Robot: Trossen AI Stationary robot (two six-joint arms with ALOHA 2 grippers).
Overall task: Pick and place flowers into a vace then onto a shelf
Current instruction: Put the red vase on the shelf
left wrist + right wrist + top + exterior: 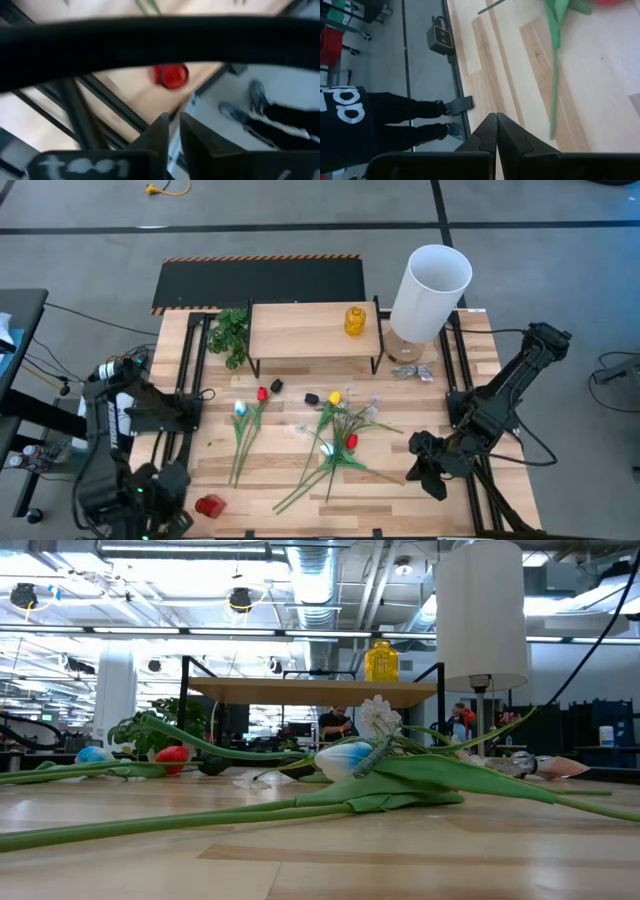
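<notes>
Green-stemmed flowers (330,442) lie loose on the worktop (400,500).
Light, floppy; grip mid-stem. Left pincer (172,131) at 8 o'clock barely parted, right pincer (496,131) at 4 o'clock closed, empty.

Slatted wooden table (420,405) with scattered flowers (335,442), shelf (310,330), lamp (428,292), leaf sprig (230,332).

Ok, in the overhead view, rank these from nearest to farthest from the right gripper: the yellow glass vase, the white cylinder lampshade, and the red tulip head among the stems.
1. Red tulip head, mid-table, toward the left arm from the right gripper.
2. White cylinder lampshade, far right corner.
3. Yellow glass vase, on the shelf.
</notes>
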